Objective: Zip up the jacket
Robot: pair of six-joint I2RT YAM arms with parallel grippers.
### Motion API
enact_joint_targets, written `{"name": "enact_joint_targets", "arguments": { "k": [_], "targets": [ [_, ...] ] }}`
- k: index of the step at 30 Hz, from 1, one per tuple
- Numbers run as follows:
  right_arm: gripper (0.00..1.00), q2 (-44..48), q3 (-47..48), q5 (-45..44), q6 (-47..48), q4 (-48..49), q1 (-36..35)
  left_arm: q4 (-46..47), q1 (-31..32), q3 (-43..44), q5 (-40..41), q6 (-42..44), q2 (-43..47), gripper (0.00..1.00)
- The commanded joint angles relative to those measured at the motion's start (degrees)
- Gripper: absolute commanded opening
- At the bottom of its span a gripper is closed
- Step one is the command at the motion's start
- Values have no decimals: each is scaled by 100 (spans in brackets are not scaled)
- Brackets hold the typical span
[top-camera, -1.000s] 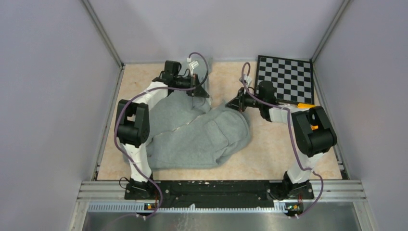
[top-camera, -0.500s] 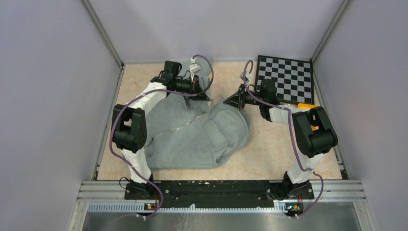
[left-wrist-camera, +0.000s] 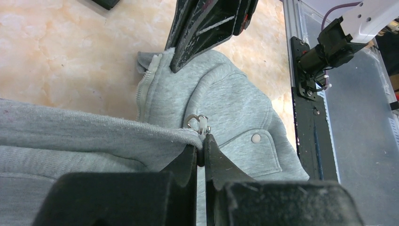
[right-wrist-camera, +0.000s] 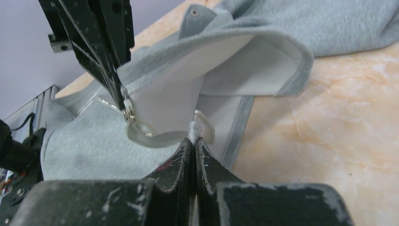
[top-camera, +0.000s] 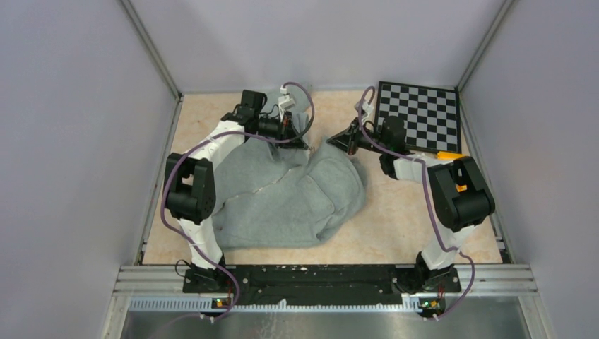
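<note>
The jacket (top-camera: 282,201) was lying rumpled on the left-middle of the table (top-camera: 402,226), with its open front end pulled up toward the far side where both arms met.

The left gripper (left-wrist-camera: 203,141) was pinched tight on the fleece edge right beside the zipper pull (left-wrist-camera: 197,121). The right gripper (right-wrist-camera: 194,137) was clamped just as tight on the zipper tape end (right-wrist-camera: 201,123) of the other front panel. So this looked like the fiddly bit: getting the pin into the slider.

My take on doing it well: hold the slider side dead still and keep that edge taut so the slider mouth doesn't flop. Then bring the tape end in along the line of the teeth, not from the side. From the right wrist view the tape end sat near the slider but apart from it and a bit lower, so it'd need lifting and lining up first. No yanking, since fleece stretches and the grip could slip off the tape.

Compared with a second earlier, the right gripper had crept toward the far side and slightly left, closing the gap to the left one. The jacket corner it held had come along with it. The left arm's elbow had swung a little left, but its fingertips were in about the same spot. The checkerboard (top-camera: 418,116) hadn't budged.
</note>
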State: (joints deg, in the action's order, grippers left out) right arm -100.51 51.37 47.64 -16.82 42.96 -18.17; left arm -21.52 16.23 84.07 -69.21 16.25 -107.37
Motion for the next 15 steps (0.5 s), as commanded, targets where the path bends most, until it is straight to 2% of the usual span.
{"name": "enact_joint_targets", "arguments": {
  "k": [1,5,9,12,15],
  "targets": [
    [1,5,-38,-229,-373,1205,-53,148,25,4,-373,39,189,0],
    [0,-94,-174,-16,-542,1821,-62,191,33,-15,-408,38,265,0],
    [0,-88,-138,1023,-129,1826,-64,98,33,-48,-510,343,379,0],
    [0,-25,61,1448,778,757,-136,-254,50,-155,-493,1054,562,0],
    [0,62,265,1514,1627,-226,-285,-360,52,-249,-261,1486,732,0]
  ]
}}
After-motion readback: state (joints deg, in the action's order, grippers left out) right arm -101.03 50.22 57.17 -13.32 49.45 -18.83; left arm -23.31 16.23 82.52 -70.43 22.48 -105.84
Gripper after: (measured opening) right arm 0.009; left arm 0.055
